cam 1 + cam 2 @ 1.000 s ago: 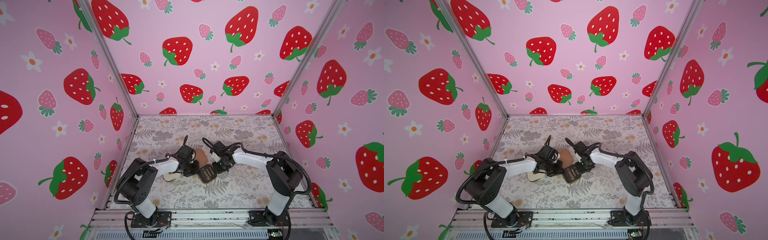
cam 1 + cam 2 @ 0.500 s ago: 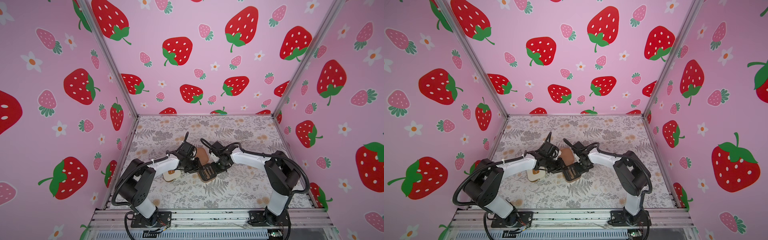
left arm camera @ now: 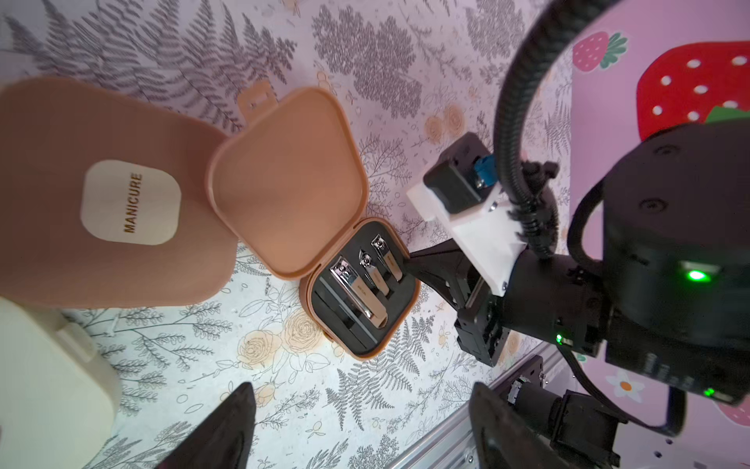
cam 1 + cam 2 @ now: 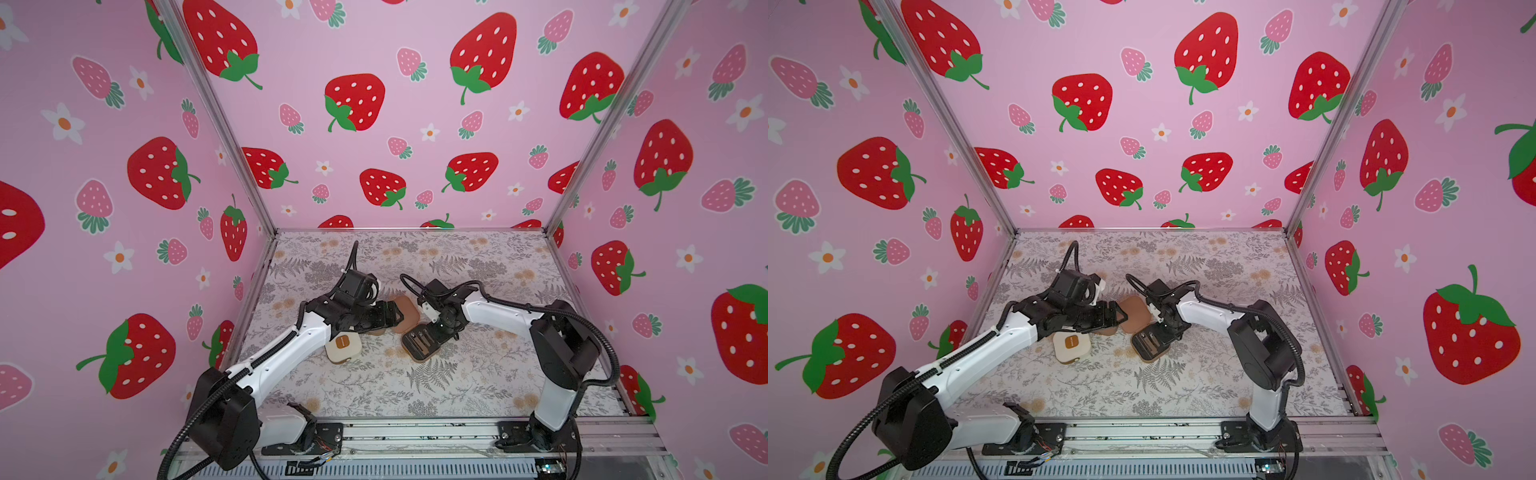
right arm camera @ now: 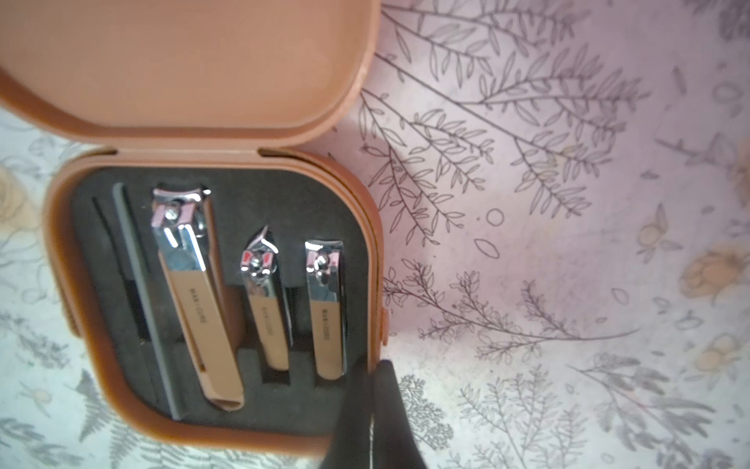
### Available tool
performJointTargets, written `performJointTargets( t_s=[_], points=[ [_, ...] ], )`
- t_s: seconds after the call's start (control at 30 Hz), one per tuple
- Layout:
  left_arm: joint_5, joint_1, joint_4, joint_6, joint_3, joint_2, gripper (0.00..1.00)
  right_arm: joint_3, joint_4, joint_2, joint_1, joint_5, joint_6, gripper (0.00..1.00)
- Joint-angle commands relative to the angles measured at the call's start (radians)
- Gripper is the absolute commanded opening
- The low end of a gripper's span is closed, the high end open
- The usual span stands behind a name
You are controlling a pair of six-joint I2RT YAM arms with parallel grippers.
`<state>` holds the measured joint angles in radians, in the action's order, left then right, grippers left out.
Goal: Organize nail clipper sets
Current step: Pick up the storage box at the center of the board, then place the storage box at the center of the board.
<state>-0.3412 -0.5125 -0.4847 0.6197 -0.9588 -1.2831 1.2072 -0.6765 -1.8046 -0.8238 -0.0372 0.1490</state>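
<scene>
You have bare table [image 4: 457, 386] along the near strip, across the far half, and on the right side past the open brown case [image 4: 424, 343]. The middle is crowded: that case's raised lid [image 4: 405, 313] stands in the way, the closed brown case [image 3: 101, 195] sits just beside the lid, and the cream case [image 4: 344, 348] is near both. The left arm [image 4: 291, 353] and right arm [image 4: 498, 313] both hang over this cluster, so only a narrow gap is left between the left gripper [image 3: 361, 426] and the right gripper [image 5: 373, 418].

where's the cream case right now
In both top views the cream case lies shut on the table, on the robot's left. It sits just nearer the robot than the left gripper and left of the open brown case.
</scene>
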Motion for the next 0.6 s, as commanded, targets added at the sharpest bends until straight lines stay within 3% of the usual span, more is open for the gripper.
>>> performJointTargets(
  t_s=[0.0,0.57],
  points=[
    [-0.018,0.026,0.007,-0.028,0.068,0.014,0.84,0.036,-0.010,0.082,0.025,-0.068,-0.193,0.00],
    [-0.047,0.054,0.298,0.026,0.222,0.000,0.84,0.070,-0.025,0.059,0.007,-0.279,-0.353,0.00]
  ],
)
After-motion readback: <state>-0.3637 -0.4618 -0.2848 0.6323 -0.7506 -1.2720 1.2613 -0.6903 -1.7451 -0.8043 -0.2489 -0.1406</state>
